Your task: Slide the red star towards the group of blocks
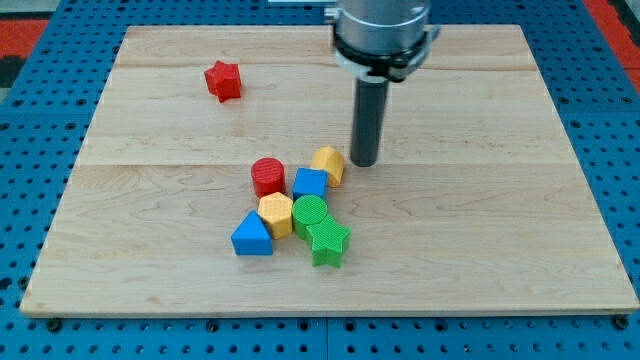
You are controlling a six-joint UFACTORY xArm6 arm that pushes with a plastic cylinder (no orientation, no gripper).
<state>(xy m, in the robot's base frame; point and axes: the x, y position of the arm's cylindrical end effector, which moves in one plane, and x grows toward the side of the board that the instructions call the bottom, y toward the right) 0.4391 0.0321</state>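
Note:
The red star (223, 81) lies alone near the view's top left of the wooden board (480, 240). A group of blocks sits in the middle: a red cylinder (268, 177), a yellow block (328, 163), a blue block (310, 184), a yellow hexagon (275, 214), a green cylinder (311, 214), a green star (328, 243) and a blue triangle (251, 236). My tip (363, 162) rests just right of the yellow block, far to the right and below the red star.
The board lies on a blue perforated table (40, 120). The arm's body (382, 35) hangs over the board's top middle.

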